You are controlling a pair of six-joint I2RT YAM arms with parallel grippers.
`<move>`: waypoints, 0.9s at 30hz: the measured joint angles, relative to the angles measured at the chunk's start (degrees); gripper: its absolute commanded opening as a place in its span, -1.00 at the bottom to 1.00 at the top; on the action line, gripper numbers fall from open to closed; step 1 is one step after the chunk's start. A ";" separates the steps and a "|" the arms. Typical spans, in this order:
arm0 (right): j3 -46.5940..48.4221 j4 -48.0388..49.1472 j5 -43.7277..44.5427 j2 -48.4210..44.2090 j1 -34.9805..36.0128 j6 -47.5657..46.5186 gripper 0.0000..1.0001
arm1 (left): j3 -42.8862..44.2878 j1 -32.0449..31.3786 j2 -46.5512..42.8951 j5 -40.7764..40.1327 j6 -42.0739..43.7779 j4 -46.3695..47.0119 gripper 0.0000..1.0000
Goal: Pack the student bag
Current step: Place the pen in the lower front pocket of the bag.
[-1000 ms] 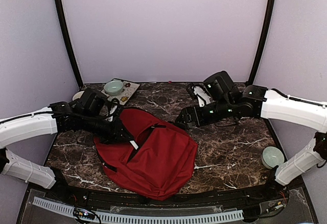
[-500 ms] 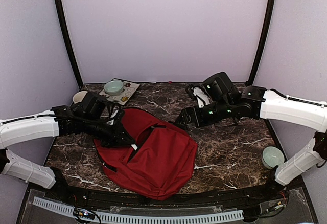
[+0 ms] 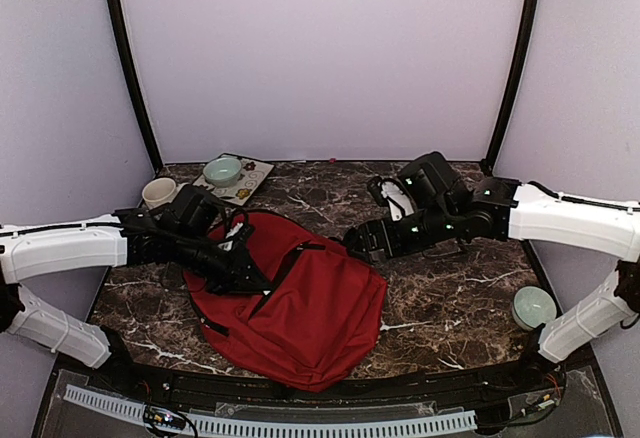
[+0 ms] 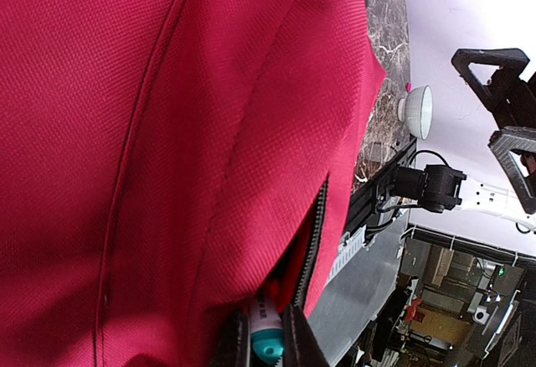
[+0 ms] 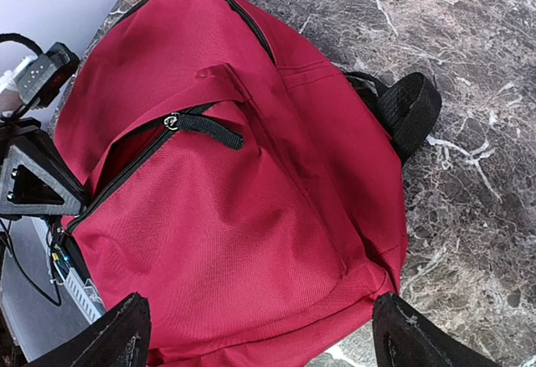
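Pushed left gripper [image 4: 266, 348] toward 6 o'clock, pinching teal-tipped tube [image 4: 266, 332] at zipper opening [image 4: 314, 233] of student bag [image 3: 320, 308] (right gripper [image 5: 268, 333] spread): insertion underway.

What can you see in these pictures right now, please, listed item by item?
student bag: one, dark red, table centre, front pocket zip partly open
tube: one, white with teal cap, at the pocket opening
tray: one, cream and patterned, back left
tray bowl: one, pale green, on the tray
right bowl: one, pale green, right side of the table
mug: one, cream, left of the tray
table: one, dark marble
left gripper: shut on the tube
right gripper: open, over the bag
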 measured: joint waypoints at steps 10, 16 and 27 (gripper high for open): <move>-1.18 0.04 0.63 -1.55 0.00 0.50 0.85 | 2.56 -0.90 3.17 0.61 1.22 -0.59 -0.91; -1.31 0.07 0.70 -1.70 0.00 0.83 0.85 | 4.70 -1.70 4.74 0.46 2.89 -2.03 -0.87; -1.29 0.00 0.79 -1.46 0.00 1.03 0.85 | 12.09 -2.58 12.37 0.48 7.04 -5.27 -0.82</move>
